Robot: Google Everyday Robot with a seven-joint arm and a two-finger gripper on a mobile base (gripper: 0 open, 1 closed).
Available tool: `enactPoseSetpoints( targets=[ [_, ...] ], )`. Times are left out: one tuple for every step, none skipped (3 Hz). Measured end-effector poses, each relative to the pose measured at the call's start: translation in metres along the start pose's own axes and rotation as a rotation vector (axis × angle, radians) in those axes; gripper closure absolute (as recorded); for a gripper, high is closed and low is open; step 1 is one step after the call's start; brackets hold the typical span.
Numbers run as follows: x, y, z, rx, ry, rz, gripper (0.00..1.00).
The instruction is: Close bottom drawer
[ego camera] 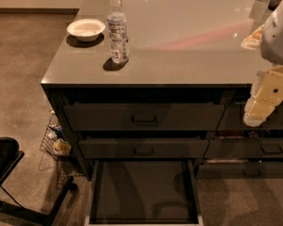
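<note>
The bottom drawer (142,192) is pulled far out from the counter's left stack, toward the lower edge of the view. Its inside is bare and dark, with a pale rim around it. Its front lies at the bottom edge of the view and its pull does not show. The two wide drawers above it (144,117) are shut, each with a small dark pull. My gripper (260,108) hangs at the right edge, in front of the neighbouring stack's top drawer, well above and to the right of the open drawer.
A water bottle (117,31) and a white bowl (86,29) stand on the grey counter top (188,41). A wire basket (54,142) sits on the floor left of the counter. A dark chair base (9,173) is at lower left. More drawers (269,149) are at right.
</note>
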State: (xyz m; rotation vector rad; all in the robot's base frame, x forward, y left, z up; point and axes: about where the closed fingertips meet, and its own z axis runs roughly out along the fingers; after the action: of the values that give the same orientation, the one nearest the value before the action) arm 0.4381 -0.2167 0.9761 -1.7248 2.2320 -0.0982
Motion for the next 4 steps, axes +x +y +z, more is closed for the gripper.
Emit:
enactPoseSetpoints(
  targets=[
    [0.000, 0.000, 0.000, 0.000, 0.000, 0.000, 0.00],
    [0.008, 0.007, 0.009, 0.029, -0.029, -0.017, 0.00],
    [0.040, 0.036, 0.034, 0.072, -0.099, -0.034, 0.00],
    [0.082, 0.059, 0.068, 0.122, -0.138, -0.023, 0.00]
  ],
)
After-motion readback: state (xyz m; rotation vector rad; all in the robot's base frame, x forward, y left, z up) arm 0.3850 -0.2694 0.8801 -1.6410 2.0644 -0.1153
